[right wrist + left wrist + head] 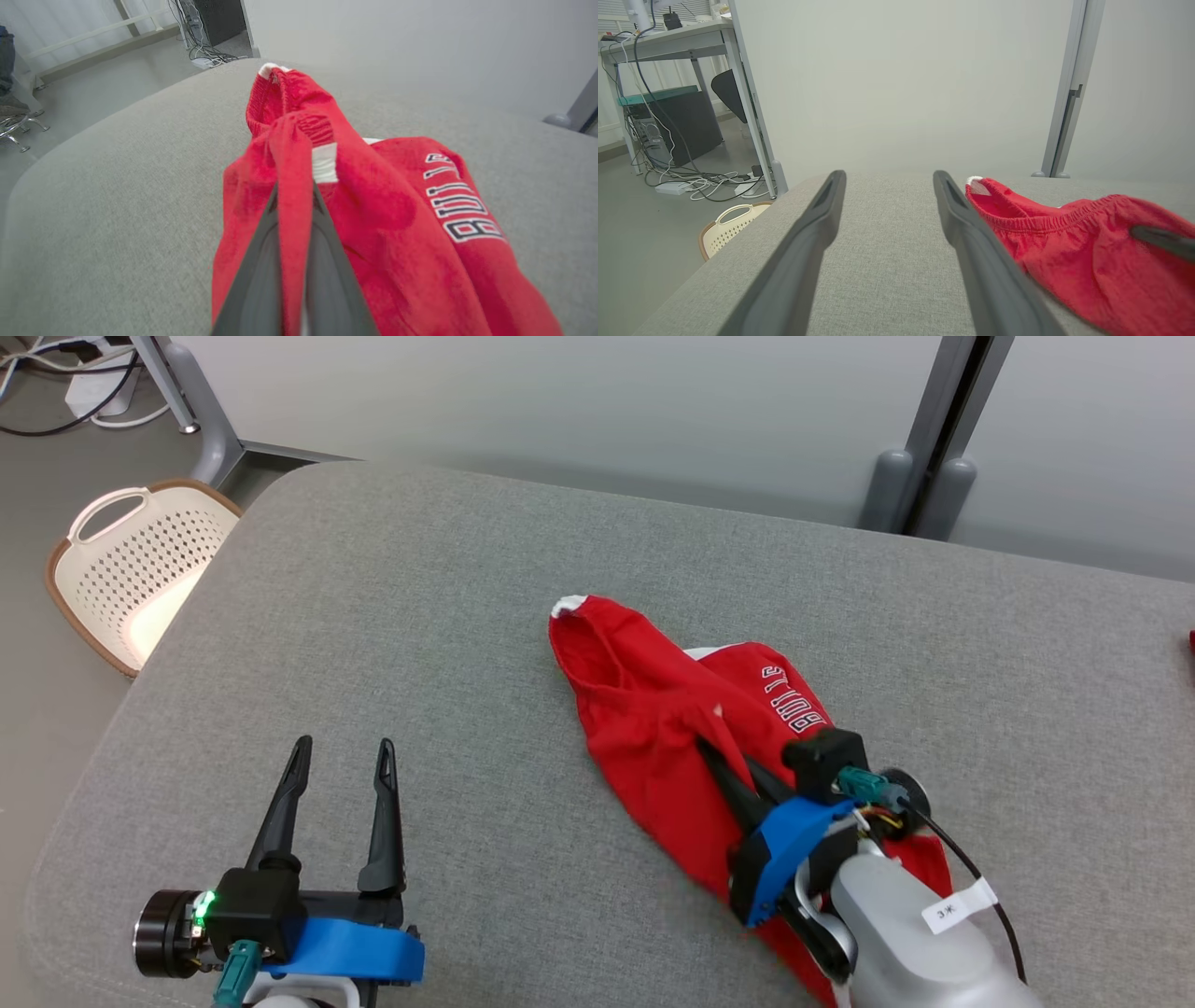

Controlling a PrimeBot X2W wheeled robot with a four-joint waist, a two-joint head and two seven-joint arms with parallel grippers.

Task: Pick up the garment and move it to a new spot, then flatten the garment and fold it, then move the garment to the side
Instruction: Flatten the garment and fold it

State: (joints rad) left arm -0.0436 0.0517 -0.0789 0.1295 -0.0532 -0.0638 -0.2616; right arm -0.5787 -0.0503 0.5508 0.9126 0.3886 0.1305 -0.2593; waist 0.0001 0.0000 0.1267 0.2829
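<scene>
R gripper (707, 749) clenched on a thin fold of the red garment (644, 709), mid-cloth, near the white tag (324, 164). Garment lies bunched on the grey pad (420, 616), right of centre. L gripper (343, 747) spread wide, empty, well apart to the left. Risks, my guess: pinch has little cloth, may slip out on lift. Single grip pt means garment hangs in a clump, harder to flatten. Fingers low, could drag on pad.

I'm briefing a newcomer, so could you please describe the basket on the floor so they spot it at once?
Start at the grey fabric-covered surface and go to its far left corner. On the floor beside that corner stands a cream plastic basket, unlike the cables nearby: brown-rimmed, perforated, with a handle slot.
</scene>
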